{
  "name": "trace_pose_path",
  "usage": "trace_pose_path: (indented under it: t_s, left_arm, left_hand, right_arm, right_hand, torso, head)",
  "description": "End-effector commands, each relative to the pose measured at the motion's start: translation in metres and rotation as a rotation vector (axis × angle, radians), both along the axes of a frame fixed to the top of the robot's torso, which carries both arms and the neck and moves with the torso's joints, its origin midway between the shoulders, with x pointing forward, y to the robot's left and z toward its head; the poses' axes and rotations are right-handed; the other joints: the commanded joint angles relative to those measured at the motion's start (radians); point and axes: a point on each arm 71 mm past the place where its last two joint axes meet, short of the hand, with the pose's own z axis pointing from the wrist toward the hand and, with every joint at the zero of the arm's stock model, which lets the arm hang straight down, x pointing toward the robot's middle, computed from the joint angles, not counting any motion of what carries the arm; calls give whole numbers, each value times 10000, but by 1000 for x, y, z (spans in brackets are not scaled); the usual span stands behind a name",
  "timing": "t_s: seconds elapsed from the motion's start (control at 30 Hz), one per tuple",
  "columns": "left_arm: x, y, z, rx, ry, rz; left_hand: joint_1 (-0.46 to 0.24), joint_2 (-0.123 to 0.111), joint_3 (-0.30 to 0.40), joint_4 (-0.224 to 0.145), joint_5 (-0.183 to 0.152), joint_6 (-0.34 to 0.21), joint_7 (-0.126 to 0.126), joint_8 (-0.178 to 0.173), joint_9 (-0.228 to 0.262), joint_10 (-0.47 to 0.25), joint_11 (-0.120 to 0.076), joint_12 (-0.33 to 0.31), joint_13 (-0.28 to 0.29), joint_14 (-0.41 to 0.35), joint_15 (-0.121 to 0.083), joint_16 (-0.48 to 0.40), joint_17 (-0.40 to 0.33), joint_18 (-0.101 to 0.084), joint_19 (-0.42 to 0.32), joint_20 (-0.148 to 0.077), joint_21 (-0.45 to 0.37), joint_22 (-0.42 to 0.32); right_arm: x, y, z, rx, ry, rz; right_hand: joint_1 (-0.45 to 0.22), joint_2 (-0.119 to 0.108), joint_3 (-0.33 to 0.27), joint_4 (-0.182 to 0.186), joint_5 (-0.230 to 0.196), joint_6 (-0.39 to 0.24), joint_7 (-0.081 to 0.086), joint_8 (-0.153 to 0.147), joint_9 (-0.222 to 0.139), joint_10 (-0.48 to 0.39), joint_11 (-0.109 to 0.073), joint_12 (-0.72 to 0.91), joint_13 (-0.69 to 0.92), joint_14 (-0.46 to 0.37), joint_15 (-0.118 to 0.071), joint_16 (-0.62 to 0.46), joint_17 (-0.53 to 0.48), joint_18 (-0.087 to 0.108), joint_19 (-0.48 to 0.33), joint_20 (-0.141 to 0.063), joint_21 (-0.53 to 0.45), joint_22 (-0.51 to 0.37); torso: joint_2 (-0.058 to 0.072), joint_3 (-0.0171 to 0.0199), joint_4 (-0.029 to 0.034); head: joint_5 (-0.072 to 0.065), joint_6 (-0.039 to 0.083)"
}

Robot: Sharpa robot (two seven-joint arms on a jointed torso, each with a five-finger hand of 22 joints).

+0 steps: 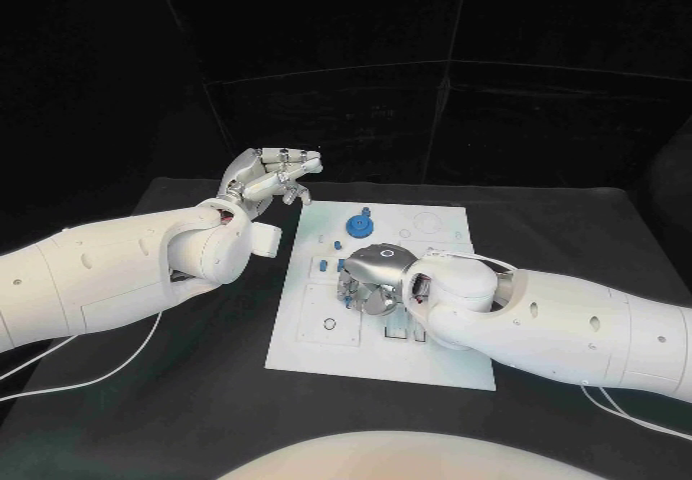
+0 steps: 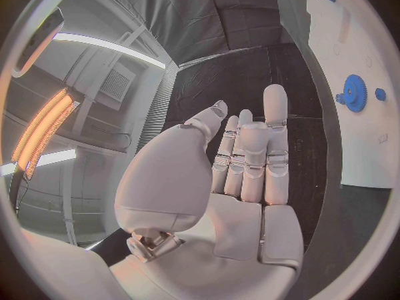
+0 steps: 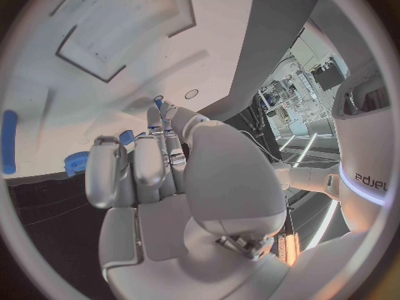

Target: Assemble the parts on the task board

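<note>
The white task board [image 1: 378, 330] lies in the middle of the black table. A blue gear [image 1: 362, 223] stands near its far edge, with small blue parts [image 1: 333, 244] beside it. My right hand [image 1: 374, 280] reaches down onto the board's middle. At that wrist, its thumb and a fingertip meet on a small blue part [image 3: 159, 103]; the gear [image 3: 77, 162] and a blue bar [image 3: 9, 141] lie beyond the fingers. My left hand [image 1: 267, 176] hangs raised beyond the board's far left corner, fingers partly bent and holding nothing [image 2: 250, 163]. The gear [image 2: 354, 92] shows past it.
Several recesses and holes mark the board [image 3: 117, 27], including a rectangular pocket and a small round hole [image 3: 192, 94]. Bare black table [image 1: 159, 400] runs along the board's left and near sides. A white cable [image 1: 101, 370] trails under my left arm.
</note>
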Motion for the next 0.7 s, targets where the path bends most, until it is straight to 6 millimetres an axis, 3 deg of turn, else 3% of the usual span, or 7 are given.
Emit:
trace_pose_path:
  t_s: [0.03, 0.7]
  left_arm:
    - [0, -1, 1, -84, -44, -92]
    - [0, 0, 1, -84, -36, -97]
  left_hand:
    - [106, 13, 7, -60, 23, -92, -6, 38, -2, -41, -2, 54, -6, -51, 3, 26, -10, 127, 4, -30, -43, -15]
    - [106, 13, 7, -60, 23, -92, -6, 38, -2, -41, -2, 54, -6, -51, 3, 26, -10, 127, 4, -30, -43, -15]
  right_arm:
    - [-1, -2, 0, 25, -120, -21]
    - [-1, -4, 0, 104, -167, -57]
  right_hand:
    - [-134, 8, -27, 41, 46, 92, -14, 12, 10, 82, 13, -42, -13, 263, -29, -55, -15, -154, -22, 29, -14, 66]
    - [-136, 6, -28, 39, 48, 91, -15, 11, 10, 83, 13, -44, -13, 262, -29, -55, -16, -154, -22, 29, -14, 66]
  torso:
    - [-3, 0, -1]
    - [-2, -7, 2]
  head:
    - [11, -2]
    - [6, 0]
